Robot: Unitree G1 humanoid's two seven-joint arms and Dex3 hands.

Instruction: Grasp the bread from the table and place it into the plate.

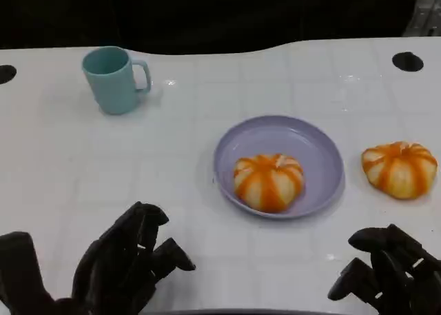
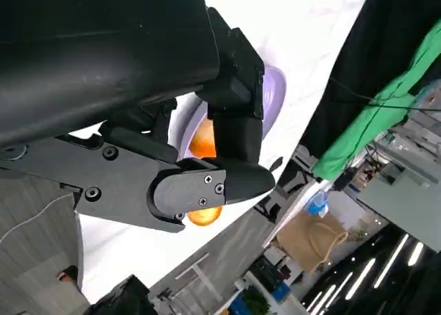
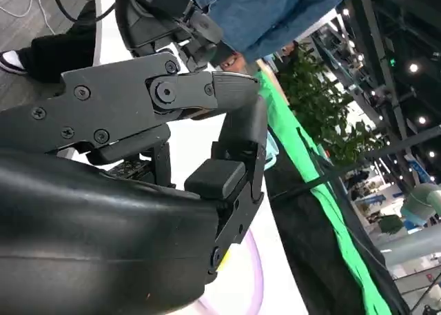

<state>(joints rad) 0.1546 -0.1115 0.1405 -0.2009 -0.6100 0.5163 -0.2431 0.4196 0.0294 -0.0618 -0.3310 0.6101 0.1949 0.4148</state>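
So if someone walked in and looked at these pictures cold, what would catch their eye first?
Probably the two orange-and-white striped breads: one bread sits on the lilac plate at mid-table, the other bread lies on the white table just right of the plate. Next, the teal mug at the far left, then the black left hand and right hand at the near edge, holding nothing.
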